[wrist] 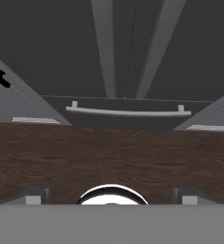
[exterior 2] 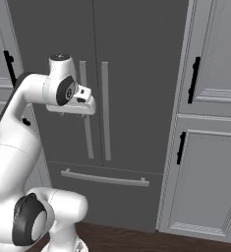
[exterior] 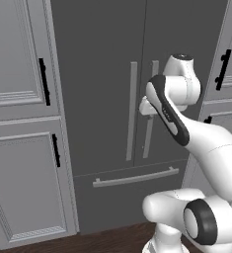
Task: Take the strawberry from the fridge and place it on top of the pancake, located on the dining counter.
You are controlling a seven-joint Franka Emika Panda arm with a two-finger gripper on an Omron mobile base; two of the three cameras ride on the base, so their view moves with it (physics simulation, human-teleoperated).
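no readable text, no labels, no brand marks, no numbers, no signs on any surface

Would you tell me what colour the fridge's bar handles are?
Light grey bar handles, clearest in the right base view.

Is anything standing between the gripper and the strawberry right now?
Yes: the fridge doors are both shut, so its inside is hidden. The gripper, jaws open and empty, sits near the bar handles.
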